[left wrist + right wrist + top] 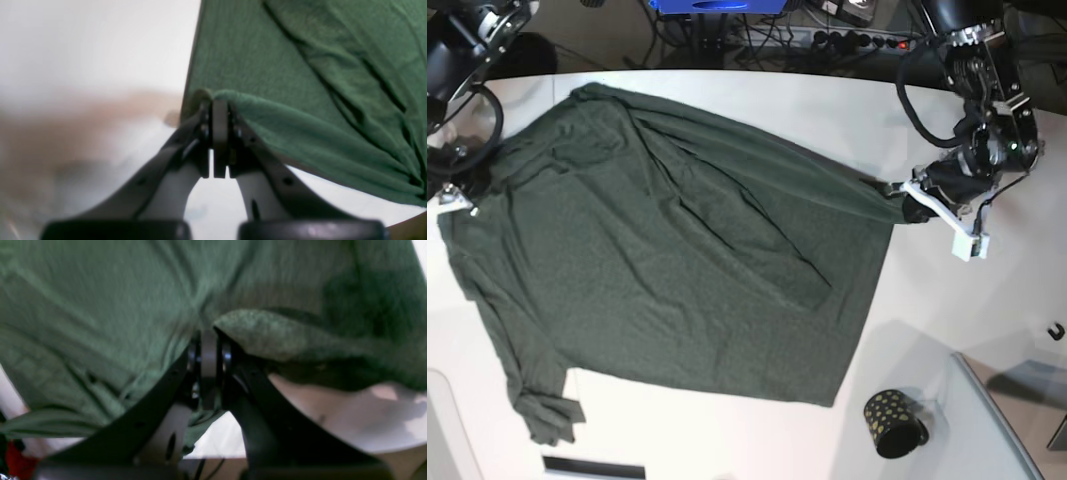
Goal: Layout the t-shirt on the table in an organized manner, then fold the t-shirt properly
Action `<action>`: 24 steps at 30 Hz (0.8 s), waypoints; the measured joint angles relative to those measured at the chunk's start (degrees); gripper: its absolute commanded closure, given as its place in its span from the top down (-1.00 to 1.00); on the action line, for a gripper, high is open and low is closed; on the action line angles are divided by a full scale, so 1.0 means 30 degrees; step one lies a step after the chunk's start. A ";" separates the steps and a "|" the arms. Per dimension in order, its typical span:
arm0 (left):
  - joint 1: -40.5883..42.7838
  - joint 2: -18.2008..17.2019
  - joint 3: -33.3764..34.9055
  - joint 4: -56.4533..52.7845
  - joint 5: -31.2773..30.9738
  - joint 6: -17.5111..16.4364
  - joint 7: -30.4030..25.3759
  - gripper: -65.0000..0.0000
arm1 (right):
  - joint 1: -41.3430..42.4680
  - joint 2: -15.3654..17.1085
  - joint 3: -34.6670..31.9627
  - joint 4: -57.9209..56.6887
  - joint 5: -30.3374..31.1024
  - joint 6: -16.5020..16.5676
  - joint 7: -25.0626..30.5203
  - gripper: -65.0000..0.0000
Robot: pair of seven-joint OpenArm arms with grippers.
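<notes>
Left gripper (220, 110): nearest thing in the left wrist view; jaws pressed together on a bunched edge of the t-shirt (300, 83), cloth pinched between the pads.
Right gripper (208, 346): jaws likewise clamped on a fold of green fabric, which fills nearly all of the right wrist view.
T-shirt position: in the base view the t-shirt (667, 270) lies largely spread on the tabletop (927, 300), one corner drawn taut toward the left gripper (907, 200) at that view's right, the opposite edge held near the right gripper (452, 195) at its left.
Fabric condition: diagonal creases run from the upper part of the garment toward the pulled corner; one sleeve is crumpled at the lower left of the base view.
Step in hand (judgement): laying out, not yet folding; the garment is stretched between both grips but is skewed and wrinkled.
Method advised: draw the two grips apart evenly and low over the tabletop, so tension flattens the creases without lifting the body; release only once the edge lies straight.
Risk (judgement): uneven pull would twist the garment further or slip thin cloth from the pads.
Nearby item: black dotted cup (895, 422) stands well apart from the hem, toward the near edge; keep the cloth clear of it.
</notes>
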 measured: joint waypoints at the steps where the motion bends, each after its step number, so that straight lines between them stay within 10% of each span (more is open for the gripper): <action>1: -0.0321 0.0007 -0.0022 -0.0794 0.0044 -0.0007 -0.0007 -1.00 | 0.0197 0.0277 -0.0350 -0.0605 0.0051 -0.0044 0.0488 -1.00; 9: -0.1574 -0.0109 0.0087 -0.4765 0.0007 0.0066 -0.2004 -1.00 | 0.0306 0.1042 -0.0619 -0.3679 0.0168 -0.0051 0.2798 -0.89; 15: -0.1457 -0.0022 0.0160 -0.5151 0.0029 0.0073 -0.2018 -1.00 | -0.0765 0.0692 -0.0583 0.0794 0.0248 0.1603 0.1282 0.01; 24: -0.1304 -0.0073 0.0146 -0.5064 0.0022 0.0073 -0.2040 -1.00 | -0.5843 -0.2652 0.0124 0.6805 0.1872 0.4211 -0.1967 0.27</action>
